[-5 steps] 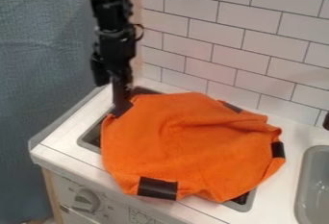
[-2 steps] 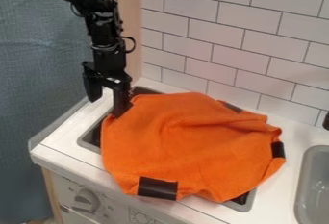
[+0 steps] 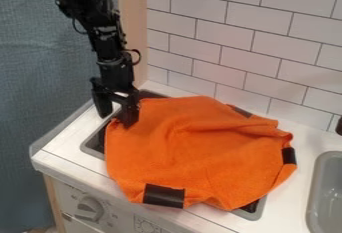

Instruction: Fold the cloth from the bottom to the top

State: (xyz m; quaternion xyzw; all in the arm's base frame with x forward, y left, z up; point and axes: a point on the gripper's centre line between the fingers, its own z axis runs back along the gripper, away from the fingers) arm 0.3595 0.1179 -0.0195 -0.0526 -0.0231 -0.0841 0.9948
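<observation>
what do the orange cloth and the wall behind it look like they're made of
The cloth looks like soft, matte woven fabric, perhaps cotton or microfibre, since it drapes in loose folds. The wall appears to be white glazed ceramic tile, judging by its dark grout-like lines, though it could be a printed panel.

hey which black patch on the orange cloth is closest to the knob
The black patch on the cloth's front edge, right of the knob; the right-edge patch and back-edge patch sit farther away.
</observation>
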